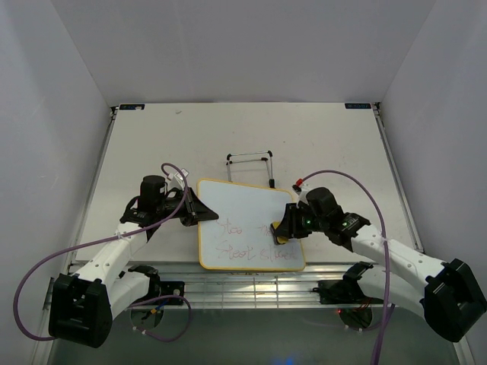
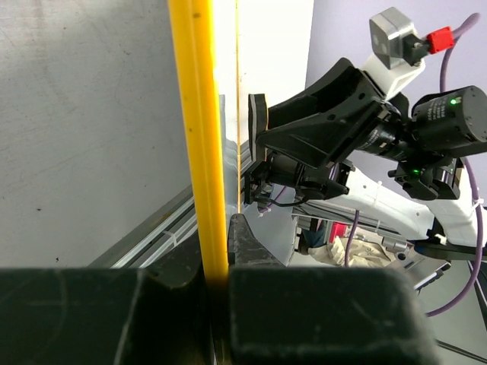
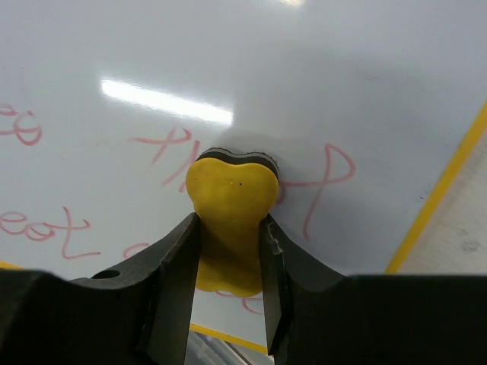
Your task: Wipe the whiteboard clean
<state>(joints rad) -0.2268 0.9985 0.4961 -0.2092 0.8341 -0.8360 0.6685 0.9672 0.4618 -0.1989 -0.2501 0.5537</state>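
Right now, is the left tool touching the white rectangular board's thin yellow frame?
Touching. The left wrist view shows the left tool clamping the white rectangular board by its yellow frame, no gap either side.

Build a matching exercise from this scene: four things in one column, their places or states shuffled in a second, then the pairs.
Column one
1. whiteboard
2. left gripper
3. right gripper
4. wire stand

Column two
A. shut on the yellow eraser
B. on the table, beyond the board's far edge
C. bears red writing on its near half
D. clamped on the board's yellow left edge

Pairs: 1-C, 2-D, 3-A, 4-B
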